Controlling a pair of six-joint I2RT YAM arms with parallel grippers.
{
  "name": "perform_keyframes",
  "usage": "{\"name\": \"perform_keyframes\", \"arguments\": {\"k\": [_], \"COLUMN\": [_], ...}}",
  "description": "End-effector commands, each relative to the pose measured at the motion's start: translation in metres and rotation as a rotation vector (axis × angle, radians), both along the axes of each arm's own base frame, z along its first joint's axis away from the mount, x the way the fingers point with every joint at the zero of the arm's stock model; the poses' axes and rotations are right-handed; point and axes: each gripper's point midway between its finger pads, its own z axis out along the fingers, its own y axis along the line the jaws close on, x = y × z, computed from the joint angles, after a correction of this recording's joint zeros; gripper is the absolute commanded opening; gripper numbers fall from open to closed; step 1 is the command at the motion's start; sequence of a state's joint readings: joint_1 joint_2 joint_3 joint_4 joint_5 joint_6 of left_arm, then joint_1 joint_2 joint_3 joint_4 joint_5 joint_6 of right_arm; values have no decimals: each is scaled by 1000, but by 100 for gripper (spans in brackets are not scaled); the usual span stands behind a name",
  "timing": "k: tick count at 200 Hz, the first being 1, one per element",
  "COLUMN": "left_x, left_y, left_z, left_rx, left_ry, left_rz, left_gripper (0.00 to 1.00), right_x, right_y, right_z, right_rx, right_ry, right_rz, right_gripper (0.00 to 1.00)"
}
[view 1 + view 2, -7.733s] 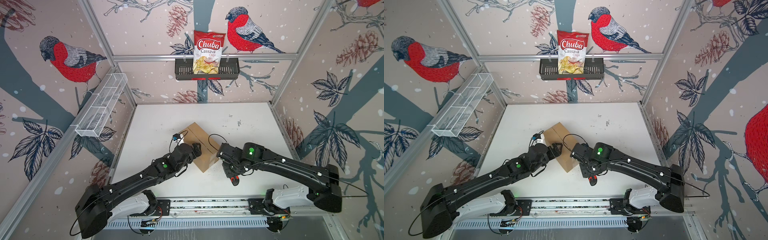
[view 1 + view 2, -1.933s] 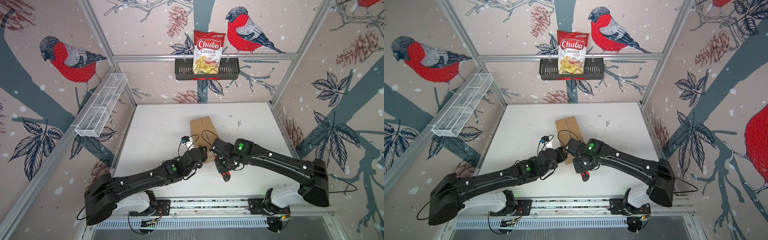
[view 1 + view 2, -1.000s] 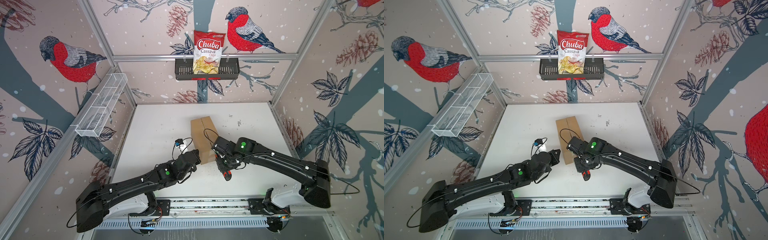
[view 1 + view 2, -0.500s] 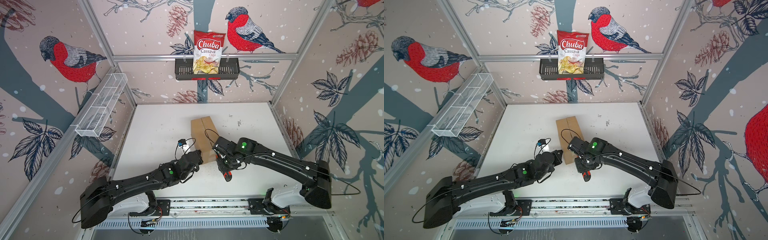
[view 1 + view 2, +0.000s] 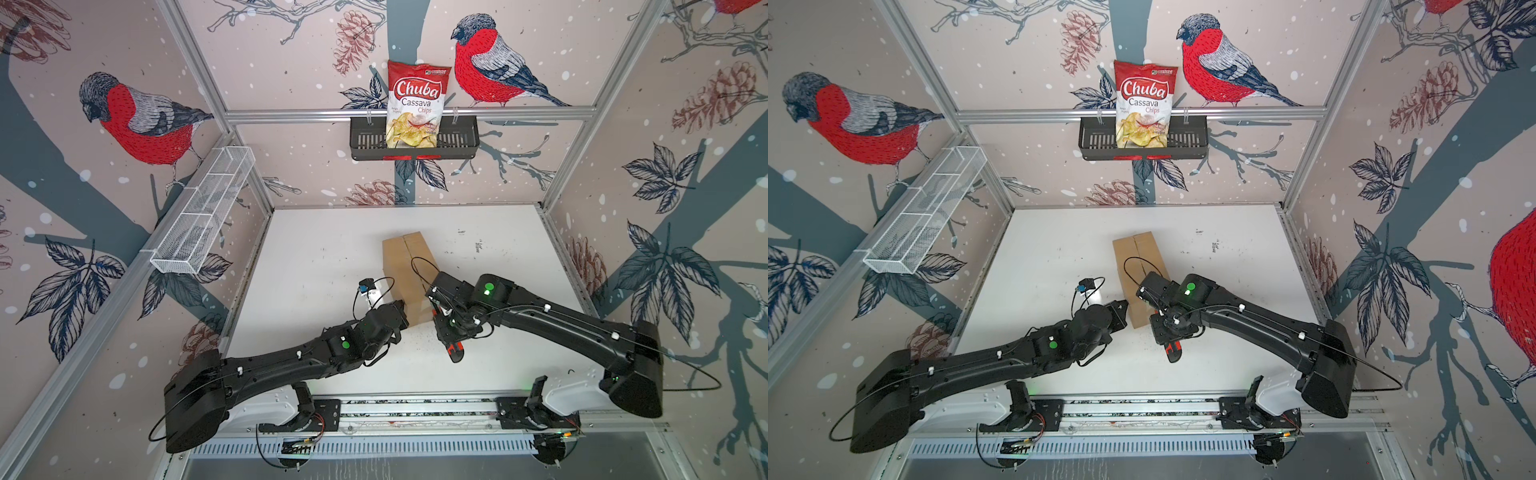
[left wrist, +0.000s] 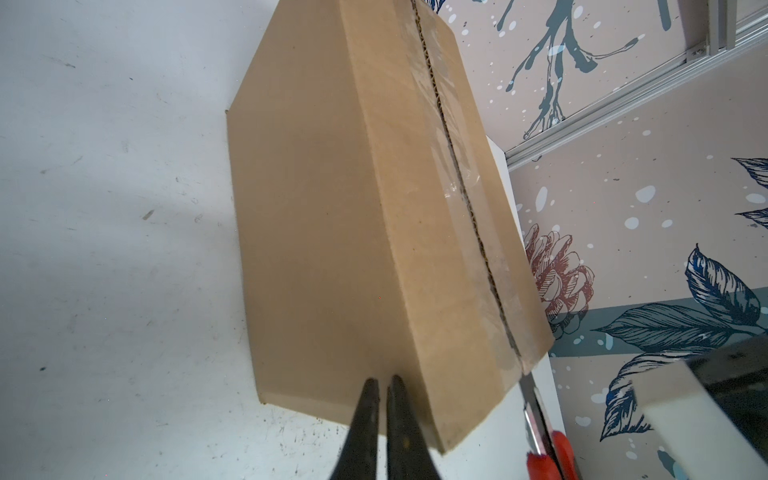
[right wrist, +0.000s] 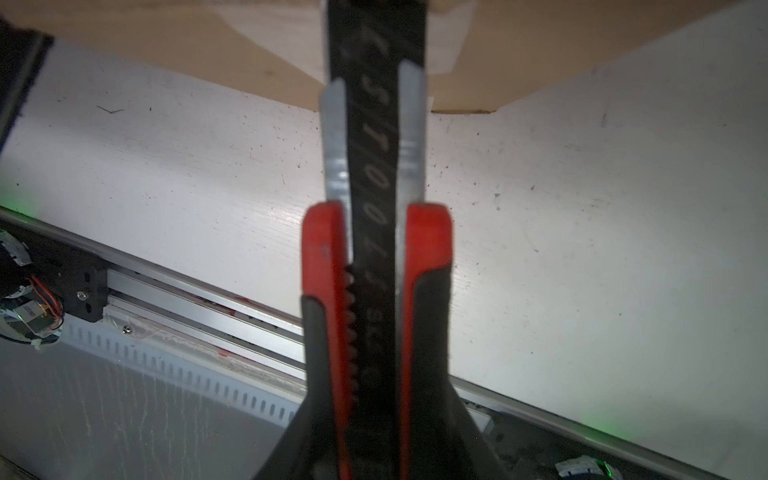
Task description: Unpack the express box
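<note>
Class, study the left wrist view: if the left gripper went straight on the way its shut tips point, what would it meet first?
The express box: the left gripper aims at its long side wall, near one end. The tips look nearly against the cardboard, but contact is unclear.

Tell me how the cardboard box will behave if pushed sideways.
The express box probably slides rather than tips: it rests lengthwise on the smooth table. Its corrugated walls look stiff. The taped seam likely keeps flaps shut.
</note>
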State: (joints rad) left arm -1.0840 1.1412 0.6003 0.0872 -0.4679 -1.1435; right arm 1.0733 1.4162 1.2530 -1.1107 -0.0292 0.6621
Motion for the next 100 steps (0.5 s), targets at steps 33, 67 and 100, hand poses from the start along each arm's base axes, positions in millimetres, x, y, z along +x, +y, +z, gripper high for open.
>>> {"name": "perform_keyframes", "arguments": {"k": [33, 67, 100], "left_x": [0, -2, -2], "left_y": [-13, -16, -16], "left_z": [14, 13, 12], "left_rx": [-54, -57, -56], "left_ry": [-31, -30, -29], "left_rz": [-30, -37, -36], "left_gripper": [9, 9, 9], "right_x": [-5, -5, -4], "right_y": [8, 11, 13], "right_z": [2, 1, 1], "right_rx": [18, 19, 22], "right_ry": [27, 26, 26], "right_rz": [28, 35, 42], "right_gripper": [5, 5, 5]}}
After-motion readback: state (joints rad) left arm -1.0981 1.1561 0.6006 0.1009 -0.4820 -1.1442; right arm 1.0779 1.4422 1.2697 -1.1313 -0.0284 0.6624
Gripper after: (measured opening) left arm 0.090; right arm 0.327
